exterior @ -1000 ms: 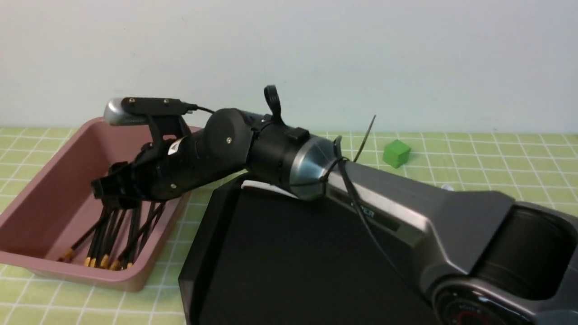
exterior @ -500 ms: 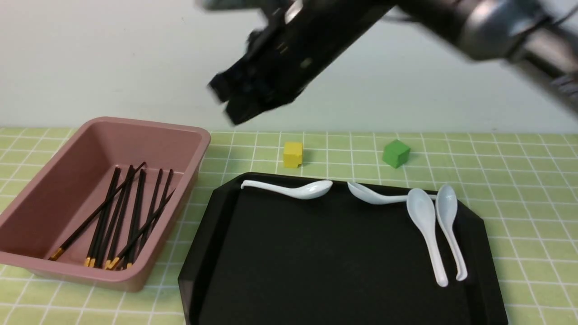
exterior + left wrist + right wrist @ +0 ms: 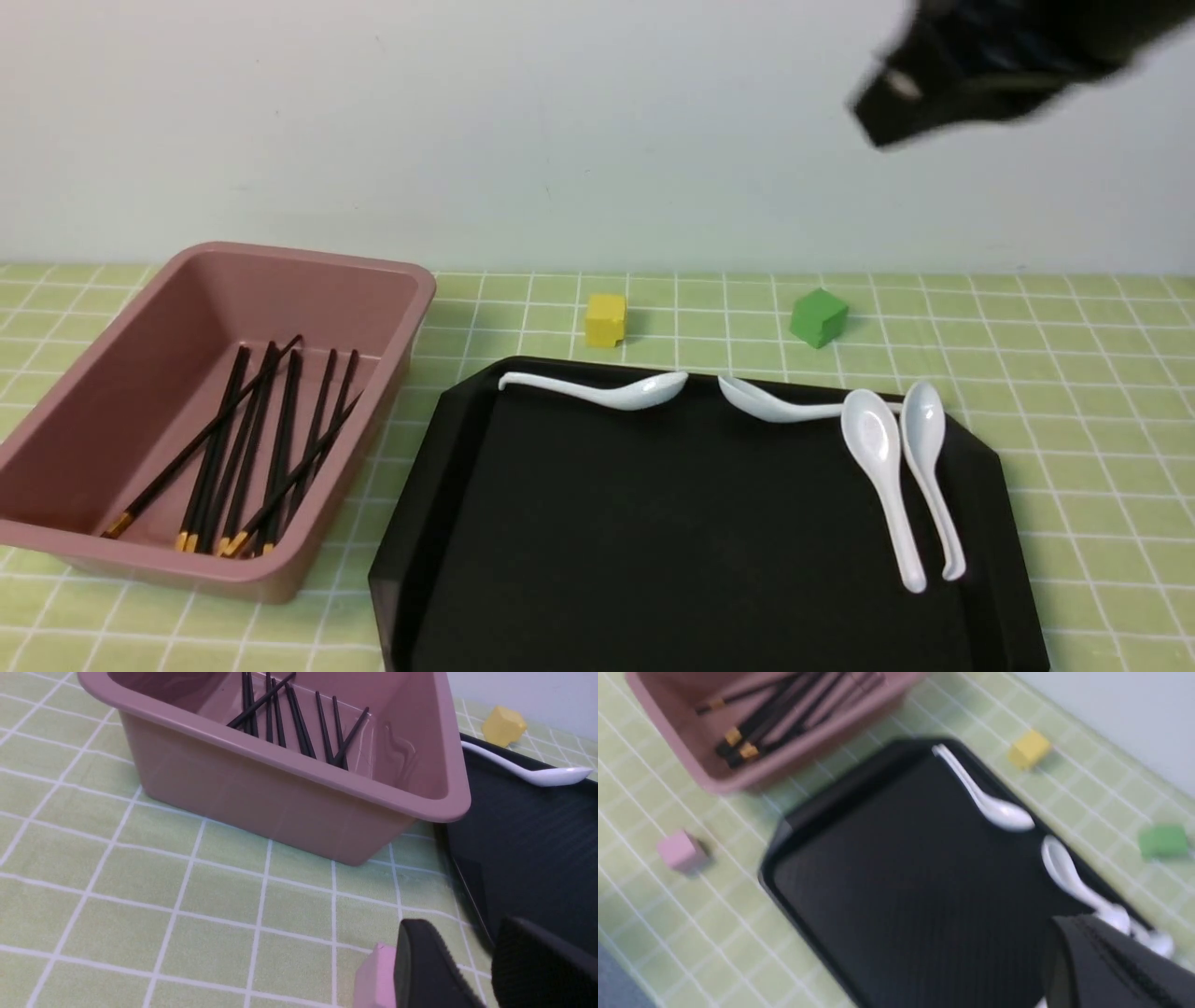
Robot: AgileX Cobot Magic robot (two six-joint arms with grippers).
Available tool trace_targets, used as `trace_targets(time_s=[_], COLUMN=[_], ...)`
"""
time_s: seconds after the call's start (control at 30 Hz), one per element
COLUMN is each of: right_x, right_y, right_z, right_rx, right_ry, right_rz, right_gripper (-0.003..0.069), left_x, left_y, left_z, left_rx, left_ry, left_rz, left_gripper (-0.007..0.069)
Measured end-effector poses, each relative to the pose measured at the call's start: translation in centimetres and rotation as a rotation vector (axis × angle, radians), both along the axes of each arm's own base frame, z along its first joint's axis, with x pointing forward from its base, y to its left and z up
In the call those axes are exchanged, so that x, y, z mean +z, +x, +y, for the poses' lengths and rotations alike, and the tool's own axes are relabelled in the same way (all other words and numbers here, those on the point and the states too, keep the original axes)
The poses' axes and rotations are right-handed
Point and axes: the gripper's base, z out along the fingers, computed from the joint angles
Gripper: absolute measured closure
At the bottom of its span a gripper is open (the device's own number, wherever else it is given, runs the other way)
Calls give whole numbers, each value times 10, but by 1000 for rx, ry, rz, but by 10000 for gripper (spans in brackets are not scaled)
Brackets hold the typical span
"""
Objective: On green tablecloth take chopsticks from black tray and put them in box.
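Four spoons (image 3: pixel 870 437) are all that lies on the tray (image 3: pixel 672 560) beneath the right jaws; no chopsticks are left there. A second ago those jaws were down inside the box (image 3: pixel 308 259), spread wide over the bundle; now the right arm (image 3: pixel 990 65) has swung up and away, its jaws closed on nothing, high above the tray's far right corner. The chopsticks (image 3: pixel 246 439) lie loose on the box floor, far below the right jaws and well off to their left. By my reading the last drop is done and the task looks finished, with only the retreat remaining.

The left jaws appear in the left wrist view alone: their pads (image 3: pixel 420 970) stand a modest gap apart with nothing between, low over the cloth (image 3: pixel 140 882), the box just ahead of them. A pink cube (image 3: pixel 373 975) sits just outside one pad; the front view misses it, though the right wrist view, blurred by motion, shows it on the cloth. Only the front view shows all four spoons sharply.
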Motion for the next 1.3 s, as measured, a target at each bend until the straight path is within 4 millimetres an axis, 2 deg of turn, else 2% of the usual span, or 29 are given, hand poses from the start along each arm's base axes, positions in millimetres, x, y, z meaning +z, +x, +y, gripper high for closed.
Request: trace_targets(time_s=[0.03,0.13,0.27,0.37,0.4,0.43,0.47,0.5,0.6,0.67,0.8,1.07,1.3], right_x=[0,8,4,-20,-33,-44,-72,-88,-137,-162,-185,-196,-197], right_y=[-20,-60,-112,-141,-149,-150,-158,-163,-163,-162,-161,-159,-159], right_z=[-15,-42,-75,-92,-97,-98,-103,-106,-107,-107,-107,-106,-106], right_rx=[-29,-99,-135,-139,-141,-142,-146,-149,-159,-165,-177,-183,-183], right_ry=[5,92,213,258,268,267,277,299,341,392,475,495,495], right_rz=[-19,-121,-252,-309,-323,-319,-332,-363,-414,-456,-538,-562,-562], right_gripper=[667,666,664,664,663,662,662,661,661,660,658,654,647], left_x=[0,0,0,0,0,0,0,0,0,0,0,0,0], left_y=[0,0,0,0,0,0,0,0,0,0,0,0,0], left_z=[0,0,0,0,0,0,0,0,0,0,0,0,0], left_rx=[0,0,0,0,0,0,0,0,0,0,0,0,0], left_ry=[0,0,0,0,0,0,0,0,0,0,0,0,0], left_rz=[0,0,0,0,0,0,0,0,0,0,0,0,0], left_gripper=[386,386,386,386,386,386,386,386,386,386,386,386,386])
